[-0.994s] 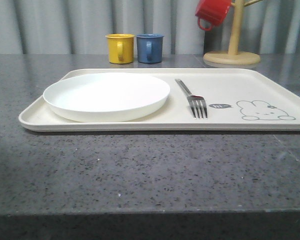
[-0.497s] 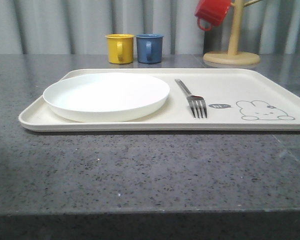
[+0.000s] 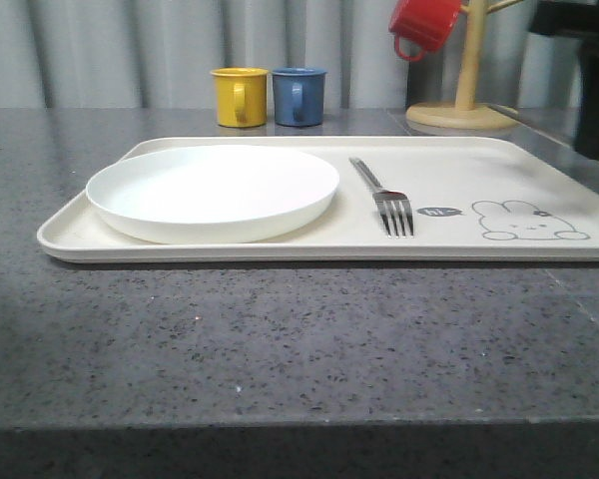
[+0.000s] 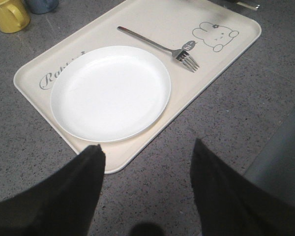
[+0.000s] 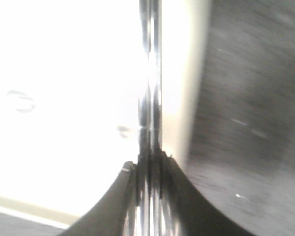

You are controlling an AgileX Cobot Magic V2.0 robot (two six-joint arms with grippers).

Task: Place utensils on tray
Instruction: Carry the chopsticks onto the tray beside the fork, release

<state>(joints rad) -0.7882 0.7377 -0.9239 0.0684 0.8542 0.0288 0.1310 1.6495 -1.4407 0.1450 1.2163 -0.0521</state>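
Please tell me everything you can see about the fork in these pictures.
The fork is silver, shiny metal, with a long slim handle and four tines. It lies flat on the cream tray, right of the white plate with a gap between them, handle pointing away from the robot, tines toward it. Its tines end just beside a small dark printed mark next to the rabbit drawing. Only the tray touches it; no gripper holds it.
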